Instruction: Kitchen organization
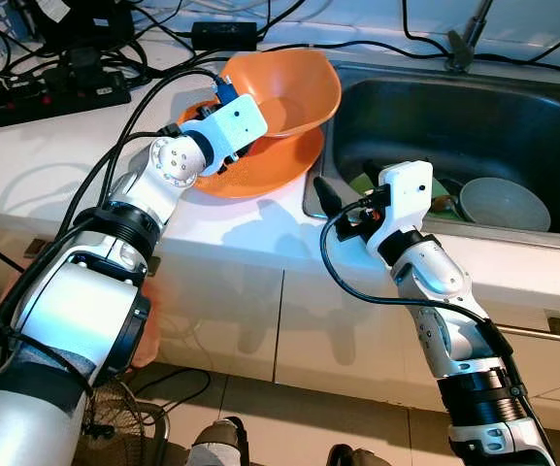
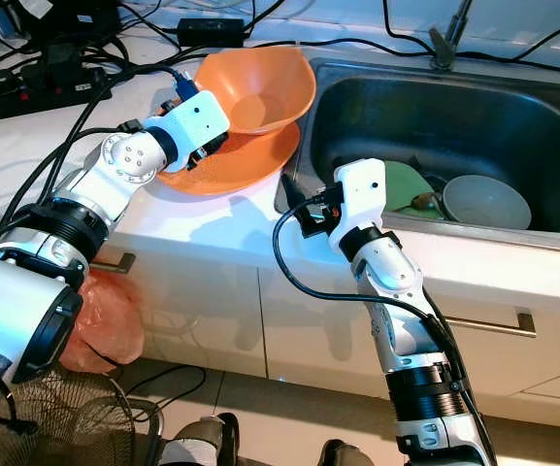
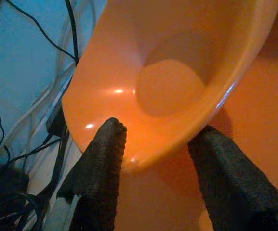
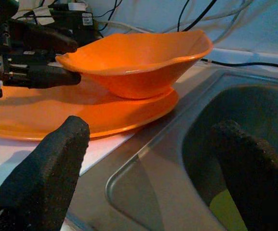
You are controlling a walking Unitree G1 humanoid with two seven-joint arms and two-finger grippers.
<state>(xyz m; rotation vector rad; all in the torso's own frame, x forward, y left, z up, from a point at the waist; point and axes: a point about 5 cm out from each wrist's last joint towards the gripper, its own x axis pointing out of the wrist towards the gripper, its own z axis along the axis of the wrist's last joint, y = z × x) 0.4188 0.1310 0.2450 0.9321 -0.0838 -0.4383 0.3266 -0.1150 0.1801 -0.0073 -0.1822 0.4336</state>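
Observation:
An orange bowl (image 1: 284, 92) sits tilted on an orange plate (image 1: 260, 170) on the white counter, just left of the sink (image 1: 406, 107). My left gripper (image 3: 153, 168) is open and straddles the bowl's near-left rim, one black finger (image 3: 102, 163) on the inner side and the other (image 3: 225, 178) outside, above the plate. My right gripper (image 2: 296, 212) is open and hovers over the sink's front-left corner, pointing toward the plate with nothing between its fingers. In the right wrist view the bowl (image 4: 134, 60) and plate (image 4: 90, 113) lie ahead, with my left gripper's fingers (image 4: 47, 77) at the bowl's rim.
Inside the sink lie a white bowl (image 1: 503, 202) and a green plate (image 2: 401, 184). A power strip (image 1: 47, 92) and tangled cables crowd the counter's back left. Below are cabinet fronts with a handle (image 1: 542, 330), an orange bag (image 2: 105, 325) and a wire fan (image 2: 56, 427).

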